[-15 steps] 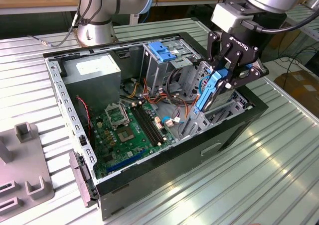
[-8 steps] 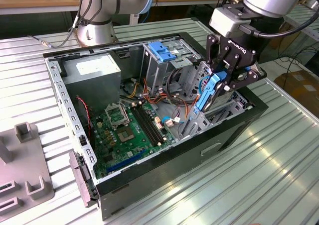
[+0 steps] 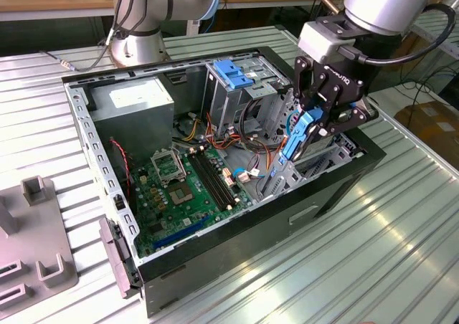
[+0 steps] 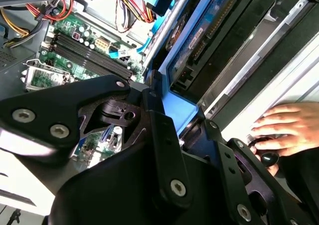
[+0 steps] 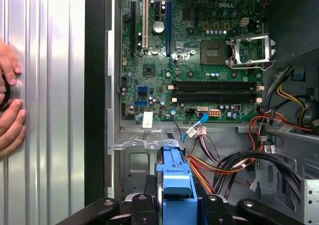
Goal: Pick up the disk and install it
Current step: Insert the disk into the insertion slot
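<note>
blue-framed disk, on edge, clamped in hand

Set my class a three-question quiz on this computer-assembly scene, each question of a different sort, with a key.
1. True or false: the gripper has its jaws shut on the disk.
2. How is the disk held? A flat on the motherboard; B on edge over the open case; C flat on the power supply.
3. Fill in: in the first wrist view, a person's ____ rests on the table beside the case.
Key: 1 true; 2 B; 3 hand.
</note>
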Action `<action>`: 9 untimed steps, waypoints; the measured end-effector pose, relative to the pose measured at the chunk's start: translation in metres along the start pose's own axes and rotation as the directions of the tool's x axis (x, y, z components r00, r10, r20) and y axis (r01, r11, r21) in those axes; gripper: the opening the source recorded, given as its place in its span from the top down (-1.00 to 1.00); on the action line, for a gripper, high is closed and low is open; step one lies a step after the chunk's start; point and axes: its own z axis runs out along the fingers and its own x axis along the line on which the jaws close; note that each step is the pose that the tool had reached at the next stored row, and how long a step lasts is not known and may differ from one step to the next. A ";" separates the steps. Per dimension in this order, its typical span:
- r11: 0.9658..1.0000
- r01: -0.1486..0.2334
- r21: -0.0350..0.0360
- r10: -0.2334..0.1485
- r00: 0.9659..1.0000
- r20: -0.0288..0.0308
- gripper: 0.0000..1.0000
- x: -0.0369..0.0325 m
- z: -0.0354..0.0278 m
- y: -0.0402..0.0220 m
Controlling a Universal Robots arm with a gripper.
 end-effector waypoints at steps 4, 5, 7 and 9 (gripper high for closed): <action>1.000 0.000 0.000 0.000 1.000 0.000 0.26 0.0000 0.0060 0.0000; 1.000 0.000 0.000 0.000 1.000 0.000 0.26 0.0000 0.0072 -0.0001; 1.000 0.000 0.000 0.000 1.000 0.000 0.26 0.0000 0.0096 -0.0001; 1.000 0.000 0.000 0.000 1.000 0.000 0.26 -0.0001 0.0123 -0.0001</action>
